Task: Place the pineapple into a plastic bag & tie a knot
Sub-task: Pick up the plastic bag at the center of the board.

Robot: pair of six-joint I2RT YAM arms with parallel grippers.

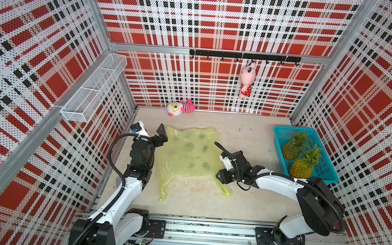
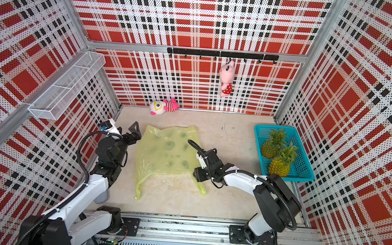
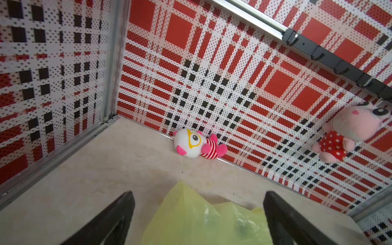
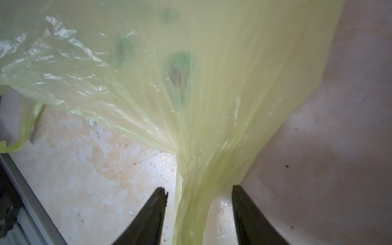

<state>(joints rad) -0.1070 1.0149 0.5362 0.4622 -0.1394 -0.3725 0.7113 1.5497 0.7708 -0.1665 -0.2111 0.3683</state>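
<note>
- The bag (image 1: 185, 151) is spread flat on the table (image 1: 248, 141), dead centre in both top views. Its green blotches face up and both straps trail toward the lower edge of the frame.
- The right gripper (image 1: 219, 177) is down low at the bag's lower-right corner, right where the right strap (image 1: 225, 190) begins.
- From its wrist camera, the jaws stand apart with that strap running between the fingers (image 4: 157, 212). There's a gap beside the strap on one side, so it isn't pinched.
- The left strap (image 1: 163, 192) lies loose on the table at the lower left of the bag, with nothing touching it.
- The left gripper (image 1: 163, 133) is spread wide and holds nothing. It sits at the bag's upper-left corner, and that corner shows between its fingers in the wrist view.
- Two pineapples (image 1: 292, 151) sit in the basket (image 1: 292, 127) at the right side of the frame, well apart from the bag.
- A striped plush (image 1: 180, 108) lies against the back wall at upper centre.
- A pink plush (image 1: 246, 80) hangs from the hook rail (image 1: 219, 54) above it.
</note>
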